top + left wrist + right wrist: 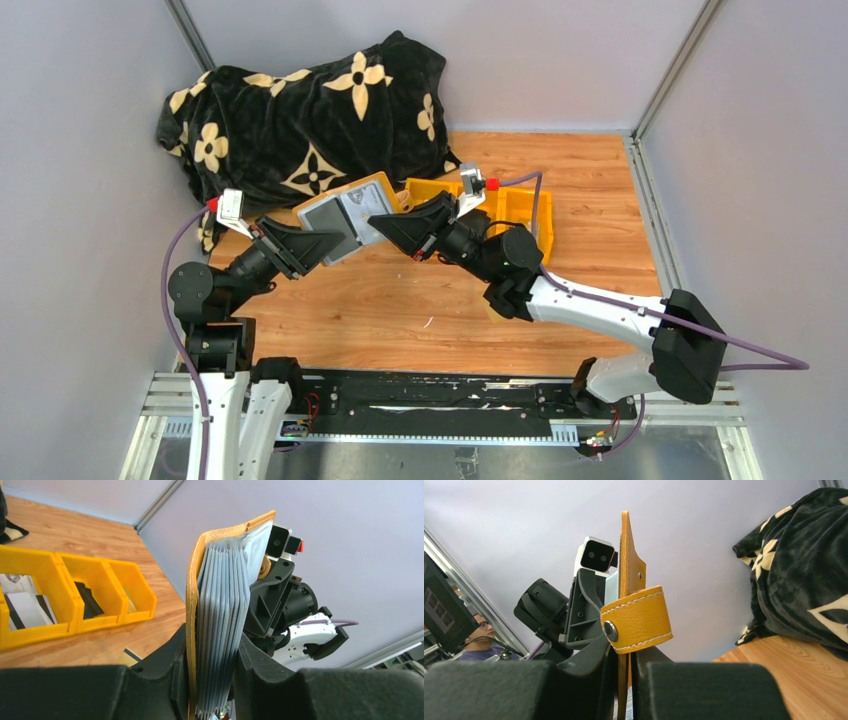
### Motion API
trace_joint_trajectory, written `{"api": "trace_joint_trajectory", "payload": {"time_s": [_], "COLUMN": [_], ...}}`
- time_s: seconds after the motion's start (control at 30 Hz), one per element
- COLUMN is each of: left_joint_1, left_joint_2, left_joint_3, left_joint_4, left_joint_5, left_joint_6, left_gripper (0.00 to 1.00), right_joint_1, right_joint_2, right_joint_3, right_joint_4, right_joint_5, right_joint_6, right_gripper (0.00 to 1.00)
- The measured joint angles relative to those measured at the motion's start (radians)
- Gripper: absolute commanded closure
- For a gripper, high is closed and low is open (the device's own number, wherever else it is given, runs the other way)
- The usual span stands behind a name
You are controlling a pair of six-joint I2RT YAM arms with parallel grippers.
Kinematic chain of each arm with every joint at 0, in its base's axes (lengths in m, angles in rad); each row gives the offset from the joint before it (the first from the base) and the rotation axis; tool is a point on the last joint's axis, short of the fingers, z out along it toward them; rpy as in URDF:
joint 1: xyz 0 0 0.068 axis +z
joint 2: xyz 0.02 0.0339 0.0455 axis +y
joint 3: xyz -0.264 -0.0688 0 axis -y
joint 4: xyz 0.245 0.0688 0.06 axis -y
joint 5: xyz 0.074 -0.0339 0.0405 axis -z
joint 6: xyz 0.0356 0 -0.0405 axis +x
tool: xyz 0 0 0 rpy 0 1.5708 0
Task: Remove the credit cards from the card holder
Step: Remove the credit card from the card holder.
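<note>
Both hands are clamped on the card holder (pixel 350 213), which hangs above the counter (pixel 400 320) between the arms. The left hand (pixel 212 655) pinches the tan cover and the whole fan of clear pockets together. The right hand (pixel 624 665) grips the other flap edge-on, just below the snap strap (pixel 639 620). Beyond them, to the right, sits the yellow bin tray (pixel 50 630). At least one pale, dark-striped card (pixel 27 607) lies in its end compartment, and a black item (pixel 90 602) in the middle one. So the job looks partly done. The pockets seem thick, so I'd guess cards remain inside, though I cannot count them. Far left is a flowered blanket (pixel 310 110).
</note>
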Motion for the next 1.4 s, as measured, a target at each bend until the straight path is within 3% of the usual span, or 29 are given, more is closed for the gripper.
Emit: {"api": "trace_joint_trajectory", "payload": {"time_s": [0.13,0.33,0.43,0.57,0.87,1.3,1.4], "left_joint_1": [-0.001,-0.001,-0.001,-0.001,-0.002,-0.015,-0.016], "left_joint_2": [0.002,0.065,0.13,0.209,0.281,0.259,0.25], "left_joint_3": [0.002,0.104,0.19,0.256,0.322,0.335,0.339], "left_joint_4": [-0.034,-0.265,-0.424,-0.586,-0.889,-0.985,-0.991], "left_joint_5": [-0.01,-0.031,-0.032,0.005,0.159,0.191,0.18], "left_joint_6": [0.062,0.383,0.578,0.76,1.057,1.212,1.234], "left_gripper": [0.9,0.94,0.94,0.93,0.96,0.99,0.99], "right_joint_1": [-0.002,-0.128,-0.204,-0.211,-0.215,-0.214,-0.202], "right_joint_2": [-0.003,-0.077,-0.14,-0.15,0.021,0.129,0.149], "right_joint_3": [-0.017,-0.02,0.029,0.169,0.433,0.494,0.497], "right_joint_4": [0.006,-0.175,-0.36,-0.563,-0.839,-1.012,-1.028], "right_joint_5": [0.018,-0.051,-0.076,-0.137,-0.503,-0.794,-0.819], "right_joint_6": [0.009,0.016,-0.036,-0.158,-0.399,-0.494,-0.494], "right_gripper": [0.48,0.43,0.32,0.2,0.18,0.18,0.25]}}
